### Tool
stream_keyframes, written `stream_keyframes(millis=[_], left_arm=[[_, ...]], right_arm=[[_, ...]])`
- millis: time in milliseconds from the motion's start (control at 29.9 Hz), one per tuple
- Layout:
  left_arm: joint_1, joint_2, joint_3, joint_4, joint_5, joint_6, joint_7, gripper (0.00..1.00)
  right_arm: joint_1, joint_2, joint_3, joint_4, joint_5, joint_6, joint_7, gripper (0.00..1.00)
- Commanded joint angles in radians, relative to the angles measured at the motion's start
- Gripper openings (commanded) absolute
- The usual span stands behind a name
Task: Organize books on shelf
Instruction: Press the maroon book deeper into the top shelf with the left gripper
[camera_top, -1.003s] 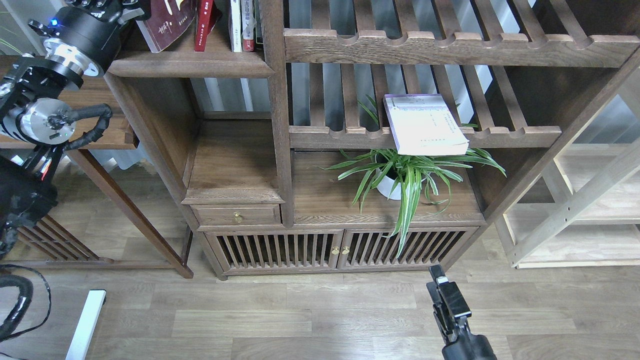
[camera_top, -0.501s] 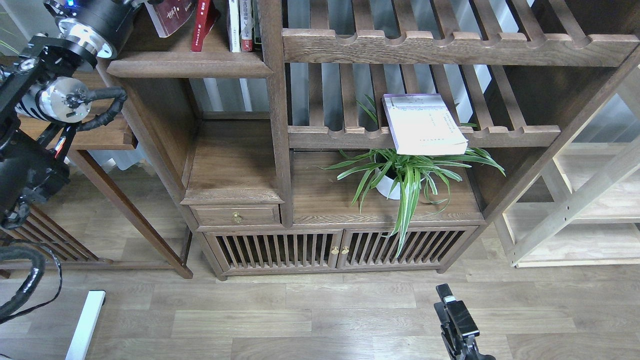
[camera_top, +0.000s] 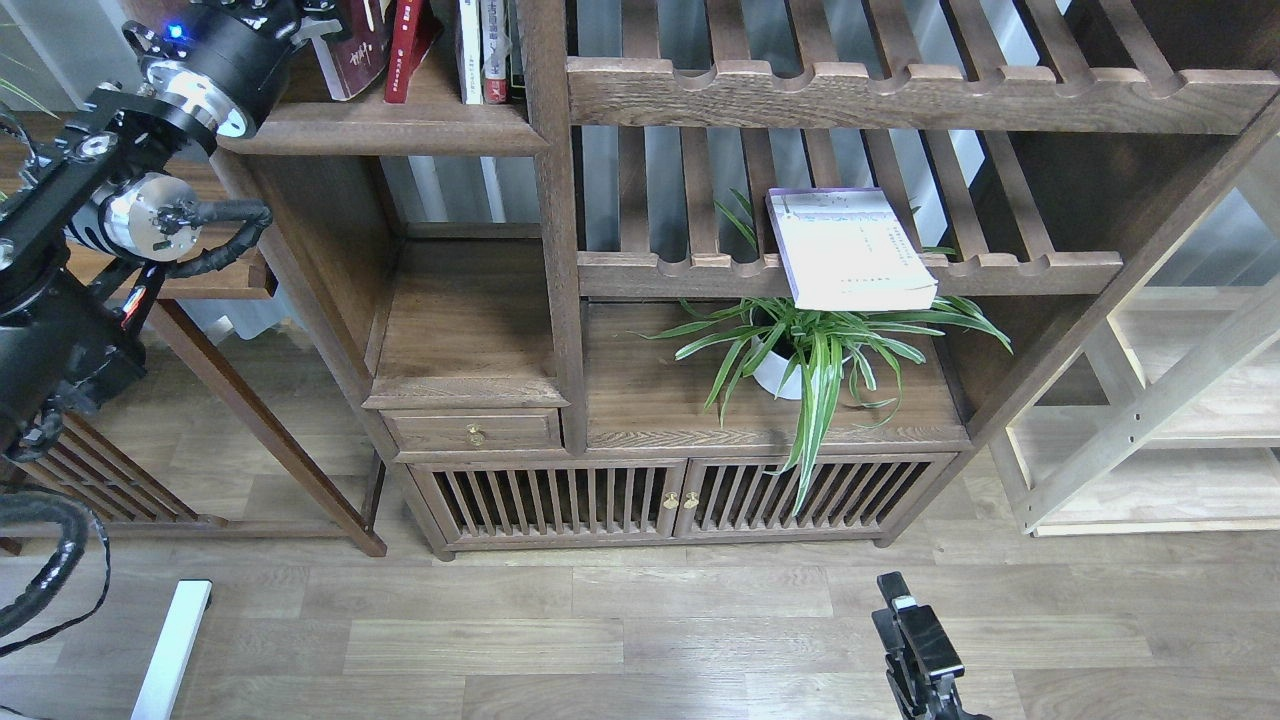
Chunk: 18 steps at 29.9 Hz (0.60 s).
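While our left gripper (camera_top: 310, 15) works the maroon book (camera_top: 352, 45) at the dark wooden shelf's (camera_top: 380, 130) left end, grip state unclear, the pale lavender-white paperback (camera_top: 850, 250) lies flat on the slatted rack's (camera_top: 700, 272) front rail, long axis front-to-back, nearer our right gripper (camera_top: 915, 640), low by the floor, looks closed.

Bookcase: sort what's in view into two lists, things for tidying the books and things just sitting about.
For the job:
maroon book, leaning at the left hand
red book beside it
pale book, flat on the slatted rack
shelf

Just sitting about:
potted plant
slim upright volumes
drawer
pine frame
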Motion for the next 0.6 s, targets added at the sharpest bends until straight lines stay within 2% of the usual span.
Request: stream_keyframes(millis=[0,100,267,568], left_arm=[[-0.015,0.003,0.0,0.0,0.0,0.001,-0.001,0.3],[-0.02,0.006,0.0,0.0,0.0,0.004,0.0,0.43],[-0.021,0.006,0.002,-0.001,0.0,0.007,0.002,0.54],[-0.044,-0.007,0.002,-0.021,-0.011,0.005,0.014,0.57]], right_arm=[[0.0,0.0,0.0,0.0,0.0,0.0,0.0,0.71],[0.0,0.0,-0.002,0.0,0.0,0.0,0.0,0.71],[-0.002,-0.002,0.0,0.0,0.0,0.0,0.0,0.71],[-0.009,-0.002,0.0,0.0,0.0,0.0,-0.002,0.71]])
